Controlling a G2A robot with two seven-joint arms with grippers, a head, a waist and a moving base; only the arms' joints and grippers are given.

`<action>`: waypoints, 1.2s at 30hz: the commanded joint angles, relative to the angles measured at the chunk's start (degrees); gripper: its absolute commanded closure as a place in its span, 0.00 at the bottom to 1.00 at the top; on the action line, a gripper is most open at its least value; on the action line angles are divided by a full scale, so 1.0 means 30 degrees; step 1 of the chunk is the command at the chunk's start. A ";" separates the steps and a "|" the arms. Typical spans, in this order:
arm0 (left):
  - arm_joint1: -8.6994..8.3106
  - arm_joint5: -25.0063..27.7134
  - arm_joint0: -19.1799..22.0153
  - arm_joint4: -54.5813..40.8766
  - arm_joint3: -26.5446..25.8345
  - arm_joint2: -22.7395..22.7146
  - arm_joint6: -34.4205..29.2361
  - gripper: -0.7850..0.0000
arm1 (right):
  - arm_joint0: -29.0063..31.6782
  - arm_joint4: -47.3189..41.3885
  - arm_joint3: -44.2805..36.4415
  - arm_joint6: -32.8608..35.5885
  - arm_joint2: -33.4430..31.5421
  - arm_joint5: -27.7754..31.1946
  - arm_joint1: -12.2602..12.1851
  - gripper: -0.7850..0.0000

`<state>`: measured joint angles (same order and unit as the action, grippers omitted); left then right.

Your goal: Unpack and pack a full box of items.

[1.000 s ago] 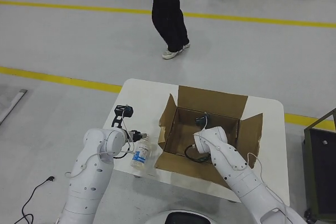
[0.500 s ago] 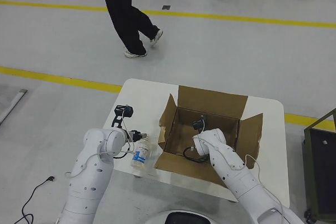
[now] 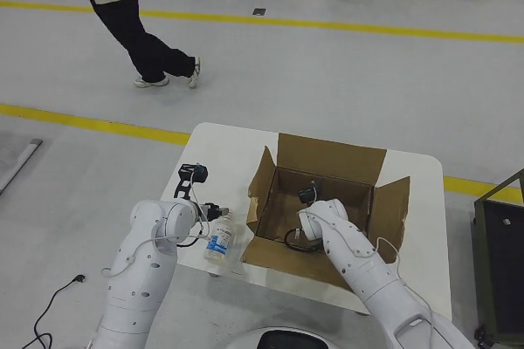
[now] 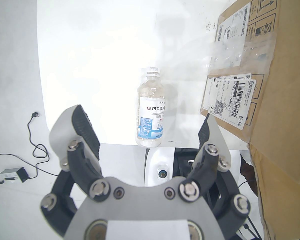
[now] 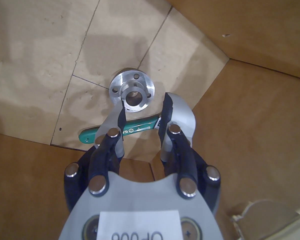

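Cardboard walls surround the right gripper (image 5: 144, 100), whose arm bends down into the open box (image 3: 332, 159); its fingers stand partly apart, holding nothing, over a round metal flange (image 5: 131, 93) and a green-handled tool (image 5: 137, 129) on the box floor, both plain in the right wrist view but covered by the arm from above. The left gripper (image 4: 143, 114) hovers over the white table (image 4: 95, 38) beside the box, fingers spread wide and empty, its wrist view showing a clear labelled bottle (image 4: 150, 111) lying near the table's edge.
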<state>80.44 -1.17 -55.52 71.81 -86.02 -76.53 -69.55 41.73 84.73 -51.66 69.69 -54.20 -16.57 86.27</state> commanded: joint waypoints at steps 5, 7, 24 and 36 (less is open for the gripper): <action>0.0000 0.0000 0.0000 0.0000 0.0000 0.0000 0.0000 0.00 | -0.0365 -0.0186 0.0972 -0.0330 0.0113 -0.0001 0.0259 0.56; 0.0000 0.0000 0.0000 0.0000 0.0000 0.0000 0.0000 0.00 | -0.0478 -0.0263 0.1220 -0.0408 0.0118 -0.0017 0.0340 0.55; 0.0000 0.0000 0.0000 0.0000 0.0000 0.0000 0.0000 0.00 | -0.1556 -0.0775 0.3721 -0.1399 0.0141 0.0193 0.0975 0.58; 0.0000 0.0000 0.0000 0.0000 0.0000 0.0000 0.0000 0.00 | -0.2114 -0.1008 0.5046 -0.1921 0.0258 0.0284 0.1406 1.00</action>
<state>80.44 -1.17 -55.52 71.81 -86.02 -76.53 -69.55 35.48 81.75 -36.77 64.05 -53.41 -15.74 90.41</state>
